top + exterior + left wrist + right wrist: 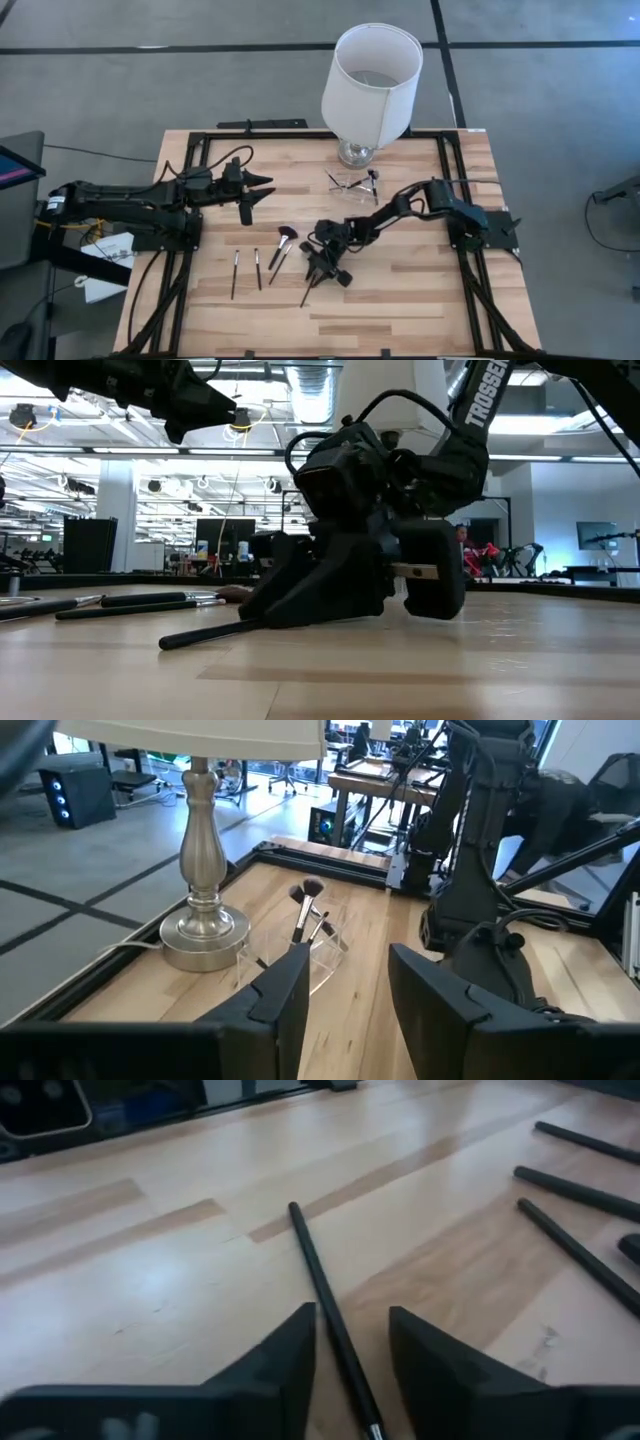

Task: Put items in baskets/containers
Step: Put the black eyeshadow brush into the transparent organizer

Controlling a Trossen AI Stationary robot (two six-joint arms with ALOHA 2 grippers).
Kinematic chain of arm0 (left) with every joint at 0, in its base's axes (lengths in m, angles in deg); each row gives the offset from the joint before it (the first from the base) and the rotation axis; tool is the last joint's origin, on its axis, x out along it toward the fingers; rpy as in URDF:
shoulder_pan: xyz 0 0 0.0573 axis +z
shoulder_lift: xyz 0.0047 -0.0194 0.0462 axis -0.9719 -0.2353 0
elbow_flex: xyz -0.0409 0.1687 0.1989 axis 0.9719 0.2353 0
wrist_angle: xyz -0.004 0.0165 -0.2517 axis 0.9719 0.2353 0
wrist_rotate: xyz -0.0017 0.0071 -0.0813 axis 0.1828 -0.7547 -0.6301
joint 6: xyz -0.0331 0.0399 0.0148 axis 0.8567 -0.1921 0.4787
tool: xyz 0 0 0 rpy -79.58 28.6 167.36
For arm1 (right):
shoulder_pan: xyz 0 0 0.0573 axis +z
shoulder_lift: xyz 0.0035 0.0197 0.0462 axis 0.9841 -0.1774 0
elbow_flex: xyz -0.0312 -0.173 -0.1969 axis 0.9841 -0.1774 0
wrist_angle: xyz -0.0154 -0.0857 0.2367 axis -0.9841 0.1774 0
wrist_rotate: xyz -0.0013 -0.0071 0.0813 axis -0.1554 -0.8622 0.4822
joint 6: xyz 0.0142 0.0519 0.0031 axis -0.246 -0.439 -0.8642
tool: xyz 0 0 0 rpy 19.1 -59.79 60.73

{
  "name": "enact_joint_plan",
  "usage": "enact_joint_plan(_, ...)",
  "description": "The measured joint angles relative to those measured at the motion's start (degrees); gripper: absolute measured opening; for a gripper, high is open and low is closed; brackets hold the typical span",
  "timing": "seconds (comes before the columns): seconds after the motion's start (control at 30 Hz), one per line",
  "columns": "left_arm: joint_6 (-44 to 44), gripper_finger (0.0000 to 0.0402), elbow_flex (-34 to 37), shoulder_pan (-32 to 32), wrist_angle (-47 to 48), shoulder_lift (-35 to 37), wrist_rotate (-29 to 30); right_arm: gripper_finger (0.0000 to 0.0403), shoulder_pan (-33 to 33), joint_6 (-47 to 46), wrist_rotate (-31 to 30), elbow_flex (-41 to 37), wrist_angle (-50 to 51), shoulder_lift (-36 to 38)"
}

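right tool (350, 1365) – low on counter (150, 1240), fingers apart astride brush (320, 1285), not yet pinching | brush – thin, stiff, light, may roll; I'd pinch mid-handle | left tool (262, 192) open, idle

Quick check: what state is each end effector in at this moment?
Left end effector: open, empty, raised above the table.
Right end effector: fingers astride a makeup brush on the table, gap visible, not clamped.

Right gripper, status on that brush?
Right gripper down at table, fingers straddling a makeup brush, not yet clamped. Left gripper open, waiting raised. Clear tray holds brushes. Nothing blocking.
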Motion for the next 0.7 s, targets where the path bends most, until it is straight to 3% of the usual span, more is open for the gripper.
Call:
enact_joint_plan(0.13, 1.18, 0.0135, 0.00, 0.00, -0.02, -0.01, -0.40, 0.0052, 0.00, -1.16, -0.01, -0.15, 0.15, 0.09)
enact_joint_plan(0.23, 8.42, 0.0135, -0.11, -0.21, -0.08, -1.54, -5.38, 0.0012, -0.29, -3.46, -0.91, -0.15, -0.03, 0.09)
enact_joint_plan(0.33, 16.35, 0.0135, -0.13, -2.96, -0.34, -6.25, -9.52, 0.0015, -0.96, -7.05, -2.21, -0.29, -0.41, 0.92)
enact_joint_plan(0.5, 26.29, 0.0135, -0.13, -10.65, -1.32, -20.68, -10.08, 0.0006, -2.34, -11.89, -5.82, -0.78, 2.23, 4.84)
enact_joint_plan(0.7, 31.92, 0.0135, -2.78, -15.66, -1.90, -36.02, -14.64, 0.0005, -2.82, -9.53, -19.04, -0.87, 13.65, 11.93)
